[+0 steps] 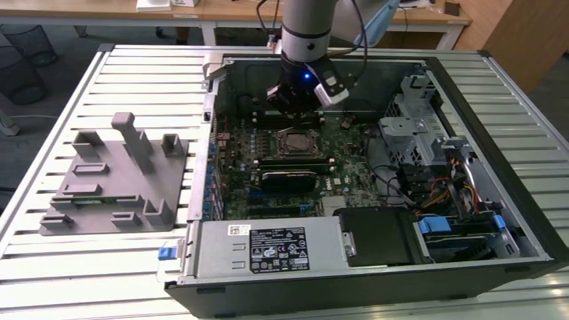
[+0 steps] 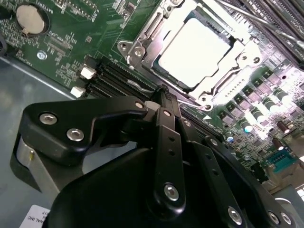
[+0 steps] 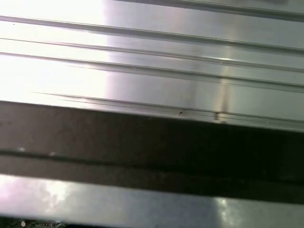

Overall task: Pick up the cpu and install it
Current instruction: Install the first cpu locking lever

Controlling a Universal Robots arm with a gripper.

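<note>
The cpu, a pale silver square, lies flat in the motherboard socket with the metal frame around it. In the exterior view the cpu sits mid-board inside the open computer case. My gripper hangs just behind and above the socket. In the second wrist view the black fingers meet at one tip, so my gripper is shut, with nothing between the fingers. The tip stands apart from the cpu, near the socket's edge.
A grey plastic fixture with upright posts stands on the slatted metal table, at the exterior view's left. Inside the case are a black heatsink block, the power supply and drive cages with cables. A coin battery sits on the board.
</note>
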